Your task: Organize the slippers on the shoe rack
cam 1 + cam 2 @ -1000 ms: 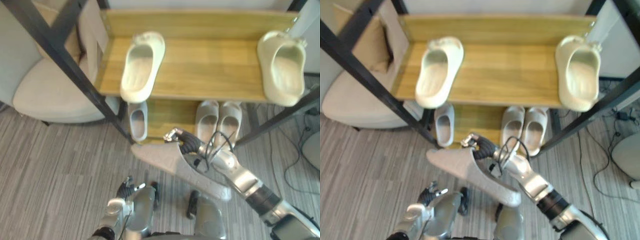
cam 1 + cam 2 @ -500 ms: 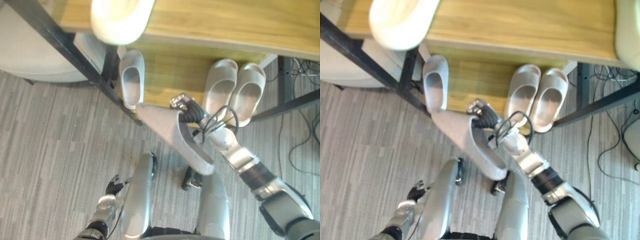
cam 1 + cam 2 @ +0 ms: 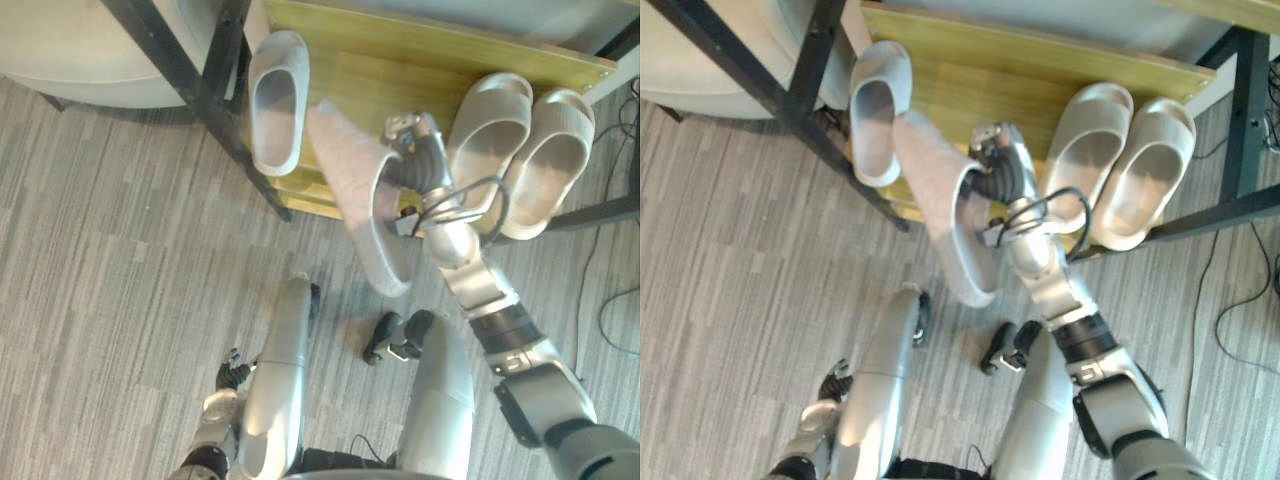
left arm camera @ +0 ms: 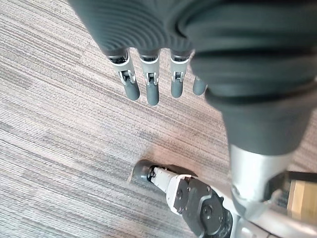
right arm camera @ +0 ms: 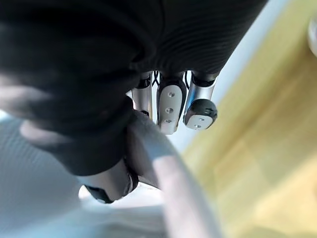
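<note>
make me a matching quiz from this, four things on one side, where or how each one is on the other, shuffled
1 held slipper
2 lone slipper
3 slipper pair
4 left hand

A side by side at the right end of the shelf
B open, over the carpet
C gripped by the right hand
D beside the black rack leg

Pairs: 1-C, 2-D, 3-A, 4-B
</note>
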{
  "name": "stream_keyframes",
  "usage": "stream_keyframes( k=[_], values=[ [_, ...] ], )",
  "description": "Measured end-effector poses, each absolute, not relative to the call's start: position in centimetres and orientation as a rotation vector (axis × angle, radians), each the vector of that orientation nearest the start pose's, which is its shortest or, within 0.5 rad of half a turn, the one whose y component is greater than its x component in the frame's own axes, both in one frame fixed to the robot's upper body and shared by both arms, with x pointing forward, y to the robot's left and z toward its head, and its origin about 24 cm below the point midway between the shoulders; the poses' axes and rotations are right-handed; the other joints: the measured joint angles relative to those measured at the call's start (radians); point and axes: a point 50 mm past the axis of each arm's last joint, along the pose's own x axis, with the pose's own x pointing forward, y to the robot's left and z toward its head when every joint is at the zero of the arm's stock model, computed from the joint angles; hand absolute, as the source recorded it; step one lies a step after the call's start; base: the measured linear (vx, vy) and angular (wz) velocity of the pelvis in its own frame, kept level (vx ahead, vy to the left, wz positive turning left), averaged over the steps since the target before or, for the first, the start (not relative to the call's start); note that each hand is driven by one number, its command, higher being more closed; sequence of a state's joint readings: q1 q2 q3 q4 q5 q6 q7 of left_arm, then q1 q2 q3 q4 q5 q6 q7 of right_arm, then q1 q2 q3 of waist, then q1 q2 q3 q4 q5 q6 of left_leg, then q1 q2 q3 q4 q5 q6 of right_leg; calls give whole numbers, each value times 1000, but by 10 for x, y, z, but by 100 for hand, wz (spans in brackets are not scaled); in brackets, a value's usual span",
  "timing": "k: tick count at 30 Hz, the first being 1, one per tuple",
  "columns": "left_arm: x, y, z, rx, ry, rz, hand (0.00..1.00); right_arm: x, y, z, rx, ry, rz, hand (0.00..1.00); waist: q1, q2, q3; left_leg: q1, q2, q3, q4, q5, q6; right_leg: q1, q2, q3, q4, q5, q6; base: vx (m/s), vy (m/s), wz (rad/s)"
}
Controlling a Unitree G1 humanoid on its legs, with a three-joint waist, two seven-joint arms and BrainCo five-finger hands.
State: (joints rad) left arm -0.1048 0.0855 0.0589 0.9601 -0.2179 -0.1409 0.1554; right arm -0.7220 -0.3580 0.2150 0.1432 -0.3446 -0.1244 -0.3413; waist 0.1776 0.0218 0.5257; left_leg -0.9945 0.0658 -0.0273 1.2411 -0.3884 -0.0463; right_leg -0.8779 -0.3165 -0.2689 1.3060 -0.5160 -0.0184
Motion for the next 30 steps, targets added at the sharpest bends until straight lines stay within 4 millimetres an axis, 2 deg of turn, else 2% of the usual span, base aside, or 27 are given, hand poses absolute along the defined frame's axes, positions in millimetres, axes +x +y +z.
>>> stream_keyframes(
  k=[5,9,14,18,23,30],
  values=[
    [195,195,-115,-83,694,344,0,341,-125,252,-648,-856,-226,100,12,0,0,-4,-8,-9,4,1,-7,-2,-13,-8,17,-13,-6,-27,12,7],
    [199,196,-111,-100,669,373,0,351,-134,264,-651,-823,-325,100,31,1,-1,-30,-9,-20,7,8,-20,-17,-16,-29,24,-20,-16,-20,16,7],
    [199,196,-111,-103,668,385,0,363,-138,278,-682,-794,-390,100,39,1,-2,-65,-14,-37,39,6,-28,-41,-24,-37,60,-41,-21,-22,13,7],
    [198,196,-111,-101,669,401,0,374,-142,277,-702,-729,-413,100,51,0,-10,-92,-14,-44,43,8,-31,-65,-26,-44,71,-43,-26,-40,11,4],
    [196,196,-113,-98,678,406,0,389,-148,267,-737,-619,-429,100,62,2,-39,-136,-22,-58,56,15,-43,-103,-32,-54,91,-50,-37,-36,14,6],
    [196,194,-113,-111,681,422,0,401,-154,264,-766,-530,-470,100,91,3,-61,-177,-30,-75,56,26,-55,-136,-40,-71,105,-55,-48,-36,7,6]
  ],
)
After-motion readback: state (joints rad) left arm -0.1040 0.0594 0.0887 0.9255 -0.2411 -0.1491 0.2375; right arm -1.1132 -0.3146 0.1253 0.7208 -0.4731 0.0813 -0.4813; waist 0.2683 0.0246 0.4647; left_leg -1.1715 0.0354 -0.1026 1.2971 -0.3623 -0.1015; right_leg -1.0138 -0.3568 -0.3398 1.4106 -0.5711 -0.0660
